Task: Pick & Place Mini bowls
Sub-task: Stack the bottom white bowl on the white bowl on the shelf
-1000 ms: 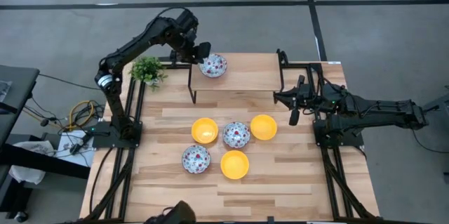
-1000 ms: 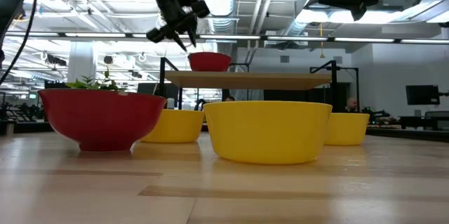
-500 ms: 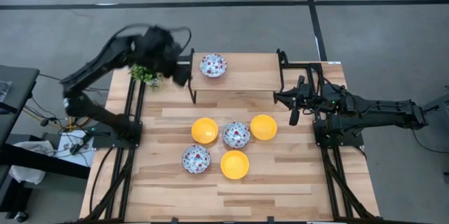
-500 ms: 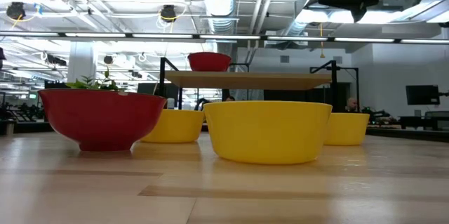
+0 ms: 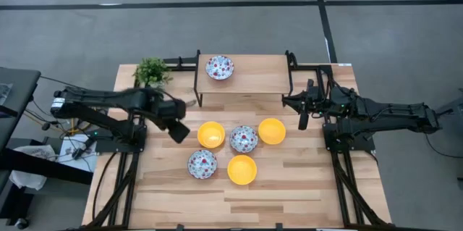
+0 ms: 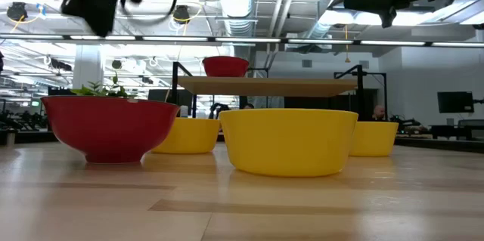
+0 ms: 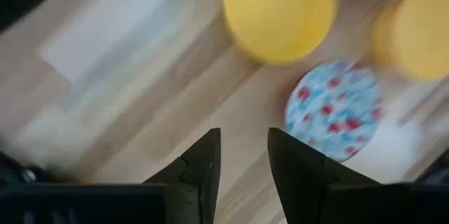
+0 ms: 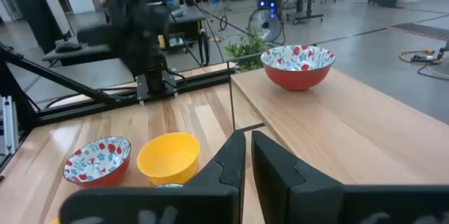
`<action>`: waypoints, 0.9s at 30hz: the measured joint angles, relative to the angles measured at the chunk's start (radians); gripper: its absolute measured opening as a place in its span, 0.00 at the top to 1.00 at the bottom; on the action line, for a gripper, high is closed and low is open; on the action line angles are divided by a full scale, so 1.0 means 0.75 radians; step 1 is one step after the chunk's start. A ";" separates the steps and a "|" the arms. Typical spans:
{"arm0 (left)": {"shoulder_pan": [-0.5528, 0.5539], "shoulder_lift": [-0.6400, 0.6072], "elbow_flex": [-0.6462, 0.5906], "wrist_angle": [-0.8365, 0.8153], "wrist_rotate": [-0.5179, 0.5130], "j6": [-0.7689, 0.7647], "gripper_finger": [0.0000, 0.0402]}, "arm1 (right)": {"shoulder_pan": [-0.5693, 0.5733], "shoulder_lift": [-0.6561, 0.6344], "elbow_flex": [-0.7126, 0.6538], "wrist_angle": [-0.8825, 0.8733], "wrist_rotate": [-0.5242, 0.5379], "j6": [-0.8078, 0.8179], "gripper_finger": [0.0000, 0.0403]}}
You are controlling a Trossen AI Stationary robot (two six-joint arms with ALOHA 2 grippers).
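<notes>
One floral mini bowl point(image 5: 219, 66) stands on the raised wooden shelf point(image 5: 249, 80). On the table stand three yellow bowls point(image 5: 211, 134) point(image 5: 271, 130) point(image 5: 241, 169) and two floral bowls point(image 5: 244, 139) point(image 5: 202, 164). My left gripper point(image 5: 179, 132) is open and empty, above the table just left of the left yellow bowl. Its wrist view point(image 7: 244, 157) looks down on that yellow bowl point(image 7: 280, 13) and a floral bowl point(image 7: 333, 108). My right gripper point(image 5: 303, 119) waits shut and empty at the table's right side, by the shelf's right end.
A small green potted plant point(image 5: 152, 72) stands at the far left corner, beside the shelf's left post. Black shelf legs point(image 5: 198, 90) rise from the table. In the low view the near floral bowl's red outside point(image 6: 106, 128) and a yellow bowl point(image 6: 287, 139) fill the front.
My left gripper has drawn away from the floral bowl on the shelf, swung toward the table's left edge, then come toward the near edge and down beside the left yellow bowl. The floral bowl stays on the shelf.
</notes>
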 joint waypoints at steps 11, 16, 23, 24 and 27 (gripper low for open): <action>-0.009 0.182 -0.210 0.316 0.159 0.031 0.71 | -0.037 -0.093 0.000 -0.018 0.002 0.028 0.96; -0.044 0.292 -0.223 0.533 0.256 -0.049 0.72 | -0.037 -0.148 0.000 -0.063 0.002 0.022 0.96; -0.167 0.396 -0.224 0.554 0.239 -0.327 0.72 | -0.018 -0.213 0.000 -0.127 0.001 0.022 0.96; -0.184 0.406 -0.224 0.554 0.225 -0.364 0.72 | -0.014 -0.226 0.000 -0.134 0.001 0.022 0.96; -0.224 0.427 -0.224 0.562 0.183 -0.447 0.72 | 0.003 -0.260 0.000 -0.158 0.000 0.021 0.96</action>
